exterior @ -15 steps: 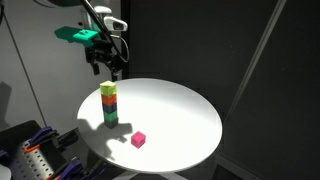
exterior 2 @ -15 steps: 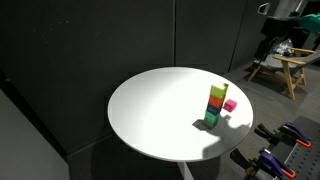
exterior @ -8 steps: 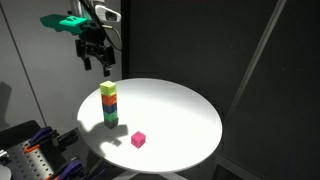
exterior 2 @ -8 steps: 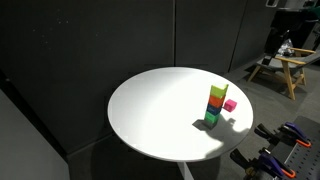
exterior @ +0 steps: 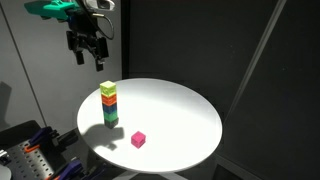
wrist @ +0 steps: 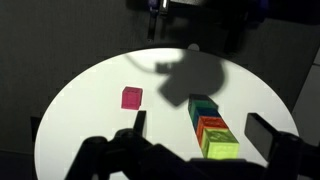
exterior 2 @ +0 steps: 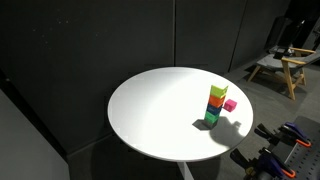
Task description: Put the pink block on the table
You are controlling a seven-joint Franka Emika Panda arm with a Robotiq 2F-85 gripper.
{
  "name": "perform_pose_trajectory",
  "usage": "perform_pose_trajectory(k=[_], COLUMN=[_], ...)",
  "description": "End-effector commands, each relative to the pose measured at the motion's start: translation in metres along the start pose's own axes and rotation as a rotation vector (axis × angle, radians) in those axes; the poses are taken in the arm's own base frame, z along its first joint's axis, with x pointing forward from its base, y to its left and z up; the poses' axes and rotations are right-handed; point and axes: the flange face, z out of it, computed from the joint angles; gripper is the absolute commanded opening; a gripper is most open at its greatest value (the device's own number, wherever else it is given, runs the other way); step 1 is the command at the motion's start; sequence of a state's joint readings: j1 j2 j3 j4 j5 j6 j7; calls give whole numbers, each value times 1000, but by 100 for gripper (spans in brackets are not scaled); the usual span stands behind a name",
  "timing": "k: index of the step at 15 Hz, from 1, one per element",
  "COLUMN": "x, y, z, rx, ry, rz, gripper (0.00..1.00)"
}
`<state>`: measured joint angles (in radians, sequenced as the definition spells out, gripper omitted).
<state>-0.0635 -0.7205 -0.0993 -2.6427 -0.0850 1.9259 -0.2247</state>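
The pink block lies alone on the round white table, near its front edge; it also shows in an exterior view and in the wrist view. My gripper is open and empty, high above and to the left of the stack of cubes. In the wrist view the open fingers frame the stack from above, with the yellow-green cube on top. The gripper is at the upper right in the exterior view with the wooden armchair.
The stack has yellow-green, orange and green cubes. A dark curtain stands behind the table. Clamps and tools lie low beside the table. A wooden armchair stands in the background.
My gripper has risen up and to the left, away from the stack. The pink block and the stack have not moved.
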Motion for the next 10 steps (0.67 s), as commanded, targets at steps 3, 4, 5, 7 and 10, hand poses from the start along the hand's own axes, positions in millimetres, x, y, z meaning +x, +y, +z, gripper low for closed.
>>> perform_pose_trajectory(k=[3, 4, 5, 7, 10], x=[-13, -8, -10, -11, -11], y=[8, 4, 4, 4, 4], z=[-17, -8, -10, -10, -10], rx=[-21, 0, 1, 1, 1], ry=[-3, 5, 4, 5, 5], rz=[41, 19, 22, 23, 24], gripper=[100, 100, 100, 100, 100])
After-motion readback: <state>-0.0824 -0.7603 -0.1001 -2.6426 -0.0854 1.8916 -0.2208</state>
